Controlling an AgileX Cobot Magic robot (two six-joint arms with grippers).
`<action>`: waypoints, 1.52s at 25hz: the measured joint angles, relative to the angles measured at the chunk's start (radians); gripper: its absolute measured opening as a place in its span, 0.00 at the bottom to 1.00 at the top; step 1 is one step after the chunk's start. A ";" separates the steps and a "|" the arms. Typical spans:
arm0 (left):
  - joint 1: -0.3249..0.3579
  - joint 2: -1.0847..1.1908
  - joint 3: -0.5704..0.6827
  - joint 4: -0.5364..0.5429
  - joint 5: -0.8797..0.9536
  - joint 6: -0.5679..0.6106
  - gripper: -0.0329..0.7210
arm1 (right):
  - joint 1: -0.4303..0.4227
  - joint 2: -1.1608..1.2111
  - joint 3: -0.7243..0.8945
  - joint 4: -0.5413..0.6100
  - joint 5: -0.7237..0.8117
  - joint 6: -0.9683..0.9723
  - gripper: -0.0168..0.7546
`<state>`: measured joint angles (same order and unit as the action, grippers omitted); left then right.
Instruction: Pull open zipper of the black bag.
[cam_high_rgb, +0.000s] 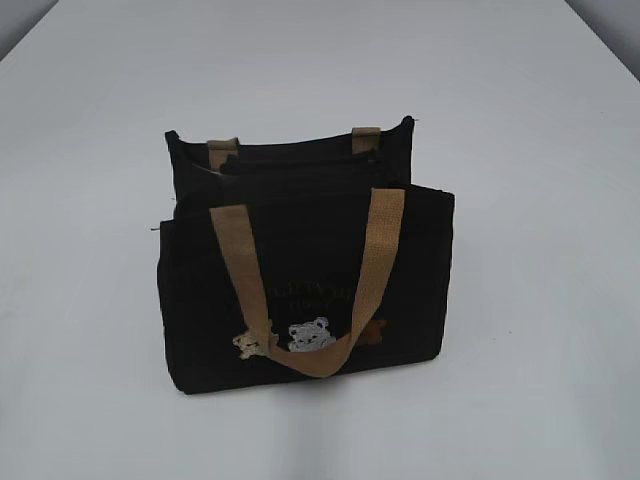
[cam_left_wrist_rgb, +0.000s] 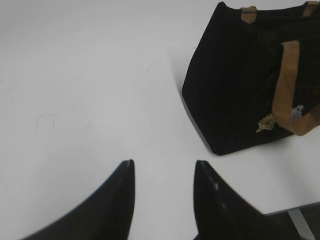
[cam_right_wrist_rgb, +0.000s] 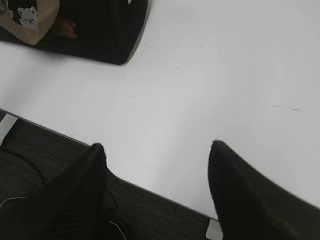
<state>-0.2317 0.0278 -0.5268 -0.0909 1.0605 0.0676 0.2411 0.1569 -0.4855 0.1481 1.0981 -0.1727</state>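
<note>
White surface (cam_high_rgb: 540, 300) fills the exterior view; black bag (cam_high_rgb: 300, 270) stands upright at centre, unanchored. Zipper (cam_high_rgb: 300, 158) runs along its top edge, upper centre; pull tab not discernible. Left gripper (cam_left_wrist_rgb: 164, 172), bottom of left wrist view, released and empty, bag at upper right. Right gripper (cam_right_wrist_rgb: 157, 150), bottom of its view, released, near the surface edge. Risks: light bag likely slides or tips if pulled unbraced; tan handle (cam_high_rgb: 375, 270) gets grabbed instead; tab missed.

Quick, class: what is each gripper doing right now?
Left gripper: open, holding nothing, short of the black bag.
Right gripper: open wider, holding nothing.
</note>
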 joint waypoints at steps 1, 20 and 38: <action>0.000 0.000 0.000 0.000 0.000 0.000 0.44 | 0.000 0.000 0.000 0.000 0.000 0.000 0.67; 0.208 -0.037 0.000 -0.001 0.000 0.000 0.39 | -0.163 -0.164 0.000 0.010 -0.001 0.000 0.67; 0.208 -0.037 0.000 0.000 0.000 0.000 0.37 | -0.163 -0.164 0.000 0.011 -0.002 0.000 0.67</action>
<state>-0.0234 -0.0097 -0.5268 -0.0912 1.0603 0.0676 0.0783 -0.0066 -0.4855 0.1588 1.0960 -0.1727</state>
